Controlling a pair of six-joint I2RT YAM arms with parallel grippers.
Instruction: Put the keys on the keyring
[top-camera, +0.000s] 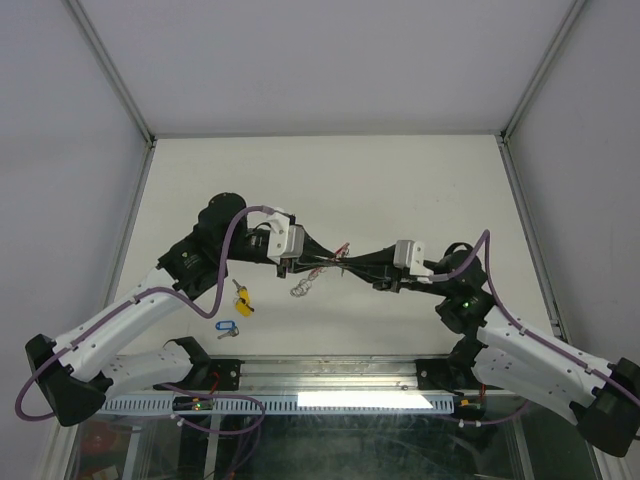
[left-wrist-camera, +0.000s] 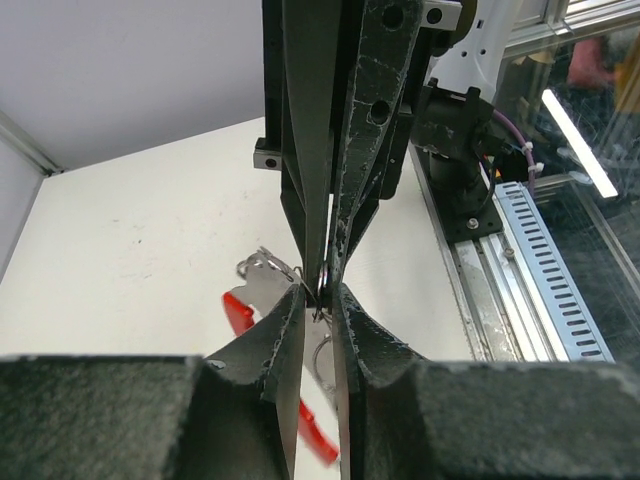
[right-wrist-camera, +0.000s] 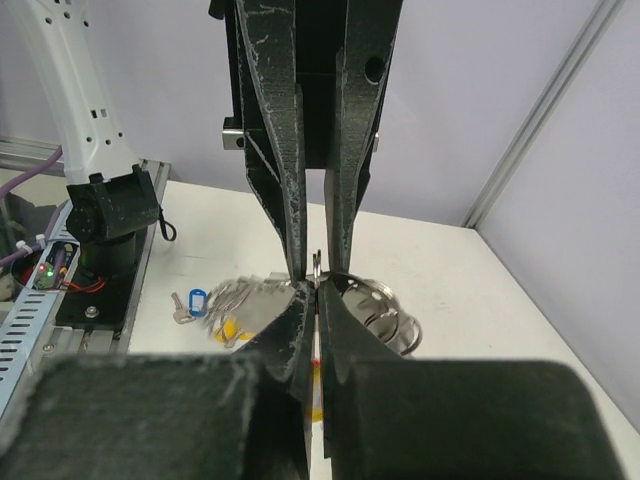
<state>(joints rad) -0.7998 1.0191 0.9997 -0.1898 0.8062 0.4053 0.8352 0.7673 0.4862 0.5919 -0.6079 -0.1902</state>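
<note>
My two grippers meet tip to tip above the middle of the table, the left gripper (top-camera: 338, 263) (left-wrist-camera: 322, 291) and the right gripper (top-camera: 346, 268) (right-wrist-camera: 318, 287). Both pinch thin silver rings of the keyring (top-camera: 301, 288). The right jaws are pressed tight on a ring seen edge-on. The left jaws stand a sliver apart with ring wire between them. The keyring's red band (left-wrist-camera: 236, 309) curves below the left fingers, and more rings (right-wrist-camera: 388, 322) hang to the side. A yellow-tagged key (top-camera: 243, 301) (right-wrist-camera: 232, 330) and a blue-tagged key (top-camera: 226, 327) (right-wrist-camera: 194, 300) lie on the table, left of the grippers.
A metal rail (top-camera: 330, 400) runs along the near edge between the arm bases. White enclosure walls with aluminium posts (top-camera: 110, 70) close the table on three sides. The right arm's base (left-wrist-camera: 460, 150) and the left arm's base (right-wrist-camera: 100, 215) stand near that rail.
</note>
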